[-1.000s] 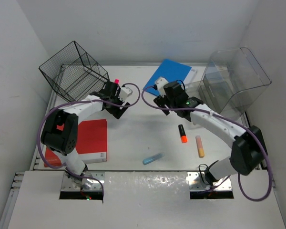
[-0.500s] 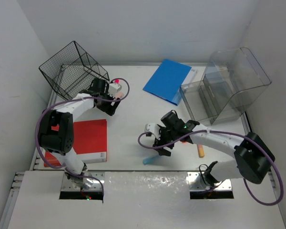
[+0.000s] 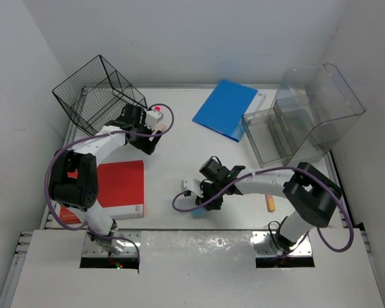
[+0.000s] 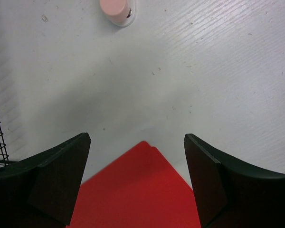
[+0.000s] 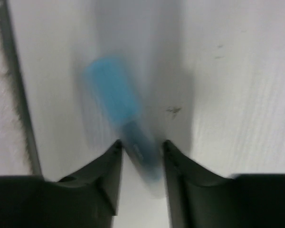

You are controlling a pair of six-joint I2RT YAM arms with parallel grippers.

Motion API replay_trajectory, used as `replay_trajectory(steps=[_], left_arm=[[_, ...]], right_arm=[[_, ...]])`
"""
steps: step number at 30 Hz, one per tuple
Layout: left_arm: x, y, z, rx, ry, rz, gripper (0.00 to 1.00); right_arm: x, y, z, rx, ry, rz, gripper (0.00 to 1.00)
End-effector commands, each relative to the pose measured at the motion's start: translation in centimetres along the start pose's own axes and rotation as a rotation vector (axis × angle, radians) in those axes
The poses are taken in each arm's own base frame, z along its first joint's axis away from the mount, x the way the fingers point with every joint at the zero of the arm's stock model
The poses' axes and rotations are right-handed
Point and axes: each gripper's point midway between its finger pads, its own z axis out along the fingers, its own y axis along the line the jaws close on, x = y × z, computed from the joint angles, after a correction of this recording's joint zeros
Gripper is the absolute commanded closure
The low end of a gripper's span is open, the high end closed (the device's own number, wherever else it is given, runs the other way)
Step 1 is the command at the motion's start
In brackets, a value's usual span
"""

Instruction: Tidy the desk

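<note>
The desk (image 3: pixel 179 160) fills the floor of the scene as a white top with grey rails, running from the arm bases at the near edge to the far wall, with everything else lying on it.

The right gripper (image 5: pixel 141 147) is down at the near middle of the desk with its 2 fingers close on either side of a blue marker (image 5: pixel 116 90). The wrist view is blurred, so I cannot tell if they already pinch it. Under that arm a peach marker (image 3: pixel 270 204) lies partly hidden.

The left gripper (image 4: pixel 137 138) hangs at the far left with its fingers spread wide and nothing between them, beside a tilted wire basket (image 3: pixel 99 93). A pink-capped item (image 4: pixel 116 10) lies just beyond it, and a red book (image 3: pixel 119 186) sits nearer on the left. A blue folder (image 3: pixel 226 108) lies at the far middle, and a clear plastic bin (image 3: pixel 305 115) stands on the far right
</note>
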Motion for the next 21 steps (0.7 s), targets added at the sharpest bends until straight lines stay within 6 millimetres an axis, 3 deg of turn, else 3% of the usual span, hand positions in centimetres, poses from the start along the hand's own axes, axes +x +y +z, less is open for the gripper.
replay_trajectory(steps=[1, 4, 5, 6, 9, 10, 12, 13, 14, 15, 16, 17, 19, 21], left_arm=[[-2.1, 0.5, -1.5, -0.028, -0.073, 0.008, 0.21], [-2.2, 0.9, -1.7, -0.045, -0.082, -0.002, 0.22], [-2.3, 0.9, -1.8, -0.048, -0.087, -0.001, 0.21], [-2.3, 1.1, -1.8, -0.053, -0.089, -0.002, 0.21], [-2.3, 1.0, -1.8, -0.052, -0.089, 0.001, 0.21], [-2.3, 1.0, -1.8, -0.052, -0.087, 0.0, 0.21], [-2.2, 1.0, -1.7, -0.05, -0.085, -0.001, 0.21], [-2.2, 1.0, -1.6, -0.05, -0.083, -0.001, 0.21], [-2.2, 0.9, -1.6, -0.048, -0.082, 0.0, 0.21], [-2.0, 1.0, -1.6, -0.048, -0.079, 0.0, 0.21], [-2.0, 0.9, -1.6, -0.045, -0.08, 0.0, 0.21], [-2.1, 0.9, -1.6, -0.045, -0.082, 0.0, 0.21], [-2.0, 0.7, -1.5, -0.033, -0.081, 0.0, 0.21], [-1.9, 0.5, -1.3, -0.022, -0.077, 0.001, 0.21]], right_arm=[[0.1, -1.0, 1.0, 0.035, 0.019, -0.005, 0.67], [-0.1, -1.2, 0.8, 0.047, 0.023, -0.003, 0.84], [-0.5, -1.3, 0.6, 0.053, 0.015, 0.001, 0.96], [-1.4, -1.6, -0.1, 0.072, -0.014, 0.003, 1.0], [-4.2, -2.9, -1.9, 0.149, -0.098, 0.028, 1.0], [-6.5, -4.1, -3.6, 0.215, -0.168, 0.022, 1.0], [-7.6, -7.3, -6.3, 0.406, -0.194, 0.088, 1.0], [-9.0, -9.3, -8.9, 0.519, -0.268, 0.117, 1.0], [-9.0, -10.8, -10.6, 0.604, -0.305, 0.193, 1.0], [-8.4, -13.3, -13.1, 0.738, -0.334, 0.275, 1.0], [-6.1, -16.1, -16.3, 0.844, -0.358, 0.398, 1.0], [-4.7, -17.4, -17.7, 0.895, -0.389, 0.524, 1.0], [0.9, -20.3, -22.4, 1.148, -0.309, 0.717, 1.0], [4.5, -21.0, -23.9, 1.251, -0.171, 0.772, 1.0]])
